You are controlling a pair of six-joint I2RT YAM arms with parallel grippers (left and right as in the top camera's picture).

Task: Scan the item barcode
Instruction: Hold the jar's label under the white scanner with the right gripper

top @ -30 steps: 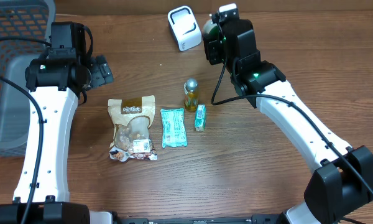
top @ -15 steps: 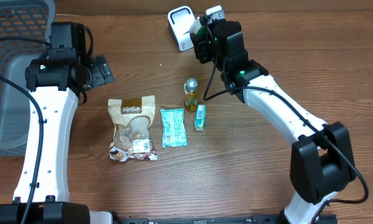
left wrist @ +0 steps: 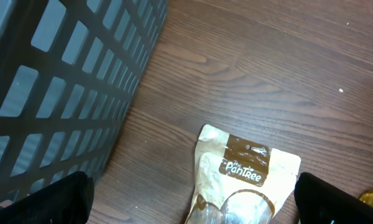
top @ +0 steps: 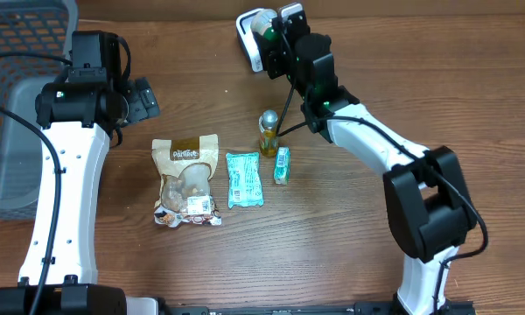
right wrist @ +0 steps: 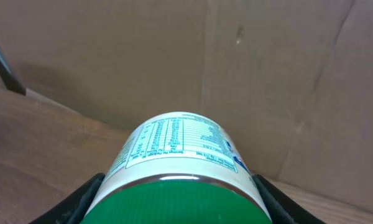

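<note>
Overhead, my right claw [top: 269,33] sits at the far edge of the table [top: 350,254], closed part-way round a jar [top: 261,26] with a green lid, holding it right over the white scanner [top: 252,50]. Right wrist view: the jar's fine-print label faces up, and my fingers [right wrist: 84,200] press on either side. My left claw [top: 142,98] gapes wide with nothing in it, beside the basket [top: 9,131] and near a snack bag [top: 186,179]. A packet [top: 243,178], a bottle [top: 269,131] and a box [top: 283,164] are mid-table.

Green-lidded jar [right wrist: 174,163], white nutrition label on its side, held in the right gripper [right wrist: 177,200], brown cardboard [right wrist: 267,62] behind
</note>
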